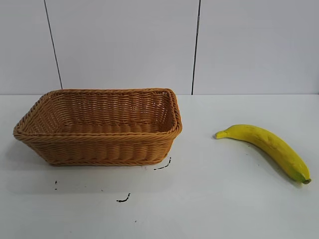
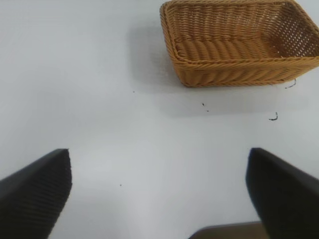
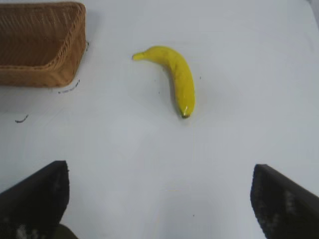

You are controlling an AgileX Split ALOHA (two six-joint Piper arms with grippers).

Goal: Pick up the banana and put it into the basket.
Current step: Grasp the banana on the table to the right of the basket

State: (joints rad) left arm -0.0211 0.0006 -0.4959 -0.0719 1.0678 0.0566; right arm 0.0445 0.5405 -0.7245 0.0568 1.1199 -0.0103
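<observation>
The yellow banana [image 1: 269, 147] lies on the white table at the right, its dark end toward the front right. It also shows in the right wrist view [image 3: 173, 77]. The tan woven basket [image 1: 99, 144] stands at the left with nothing in it, and shows in the left wrist view [image 2: 239, 64] and the right wrist view [image 3: 65, 59]. My right gripper [image 3: 159, 194] is open and holds nothing, well short of the banana. My left gripper [image 2: 159, 191] is open and holds nothing, over bare table away from the basket. Neither gripper shows in the exterior view.
Small black marks [image 1: 123, 198] lie on the table in front of the basket. A white wall with two dark vertical lines [image 1: 196, 47] stands behind the table.
</observation>
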